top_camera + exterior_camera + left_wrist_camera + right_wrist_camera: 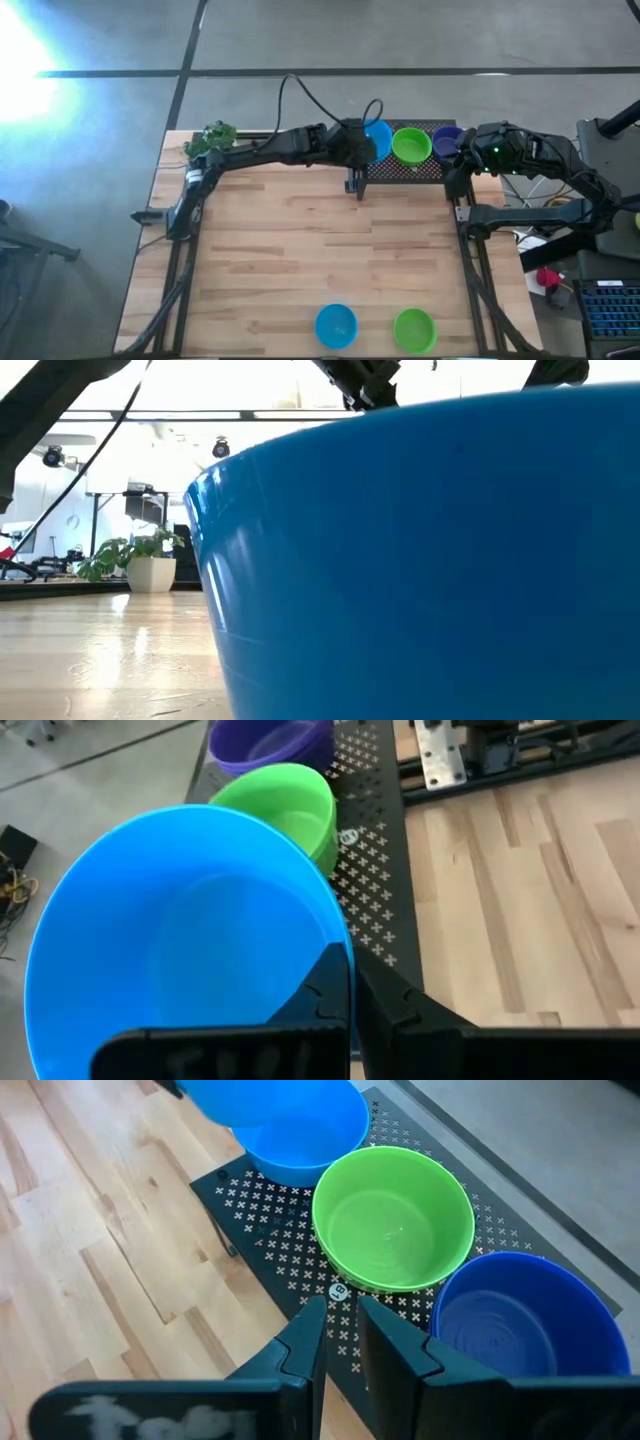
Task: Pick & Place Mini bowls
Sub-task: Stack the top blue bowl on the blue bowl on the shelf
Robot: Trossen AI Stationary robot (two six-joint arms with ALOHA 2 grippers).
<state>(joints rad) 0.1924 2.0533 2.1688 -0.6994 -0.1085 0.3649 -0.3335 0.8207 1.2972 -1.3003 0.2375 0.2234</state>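
My left gripper is over the table's far edge, shut on a blue mini bowl. That bowl hangs just above a second blue bowl, which rests on a black perforated plate. A green bowl and a purple bowl stand beside it on the same plate. My right gripper waits above the plate's near right part, its fingers a little apart with nothing between them. Another blue bowl and a green bowl sit at the table's near edge. My left gripper grips the blue bowl by its rim, on the side toward the table's near edge. One finger is inside the bowl and the other is outside its wall. The fingers slant down from the table's left. The bowl is lifted clear, mouth up and tilted.
A small green plant stands at the far left corner. In the low view the near blue bowl fills most of the picture. Bare wooden table lies between the plate and the two near bowls.
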